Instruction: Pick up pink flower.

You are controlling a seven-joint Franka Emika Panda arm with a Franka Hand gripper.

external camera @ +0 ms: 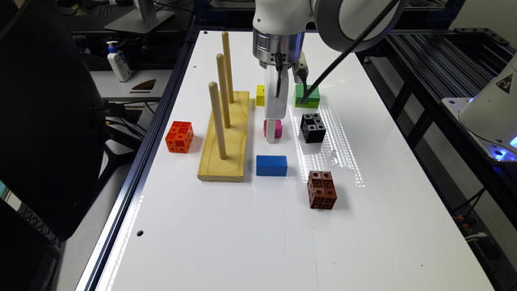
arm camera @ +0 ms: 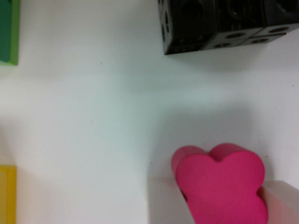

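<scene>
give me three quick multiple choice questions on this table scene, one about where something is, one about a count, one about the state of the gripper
1. What lies nearest the pink flower on the exterior view's right?
A. black cube
B. orange cube
C. brown cube

2. How many pegs stand on the wooden base?
A. two
B. three
C. four

3. How does the gripper stand to the pink flower?
A. high above it
B. one finger on each side of it
C. beside it, off to one side

Answers: 1 A, the black cube sits just beside it. 2 B, three upright pegs show. 3 B, the wrist view shows pale fingers flanking it.
</scene>
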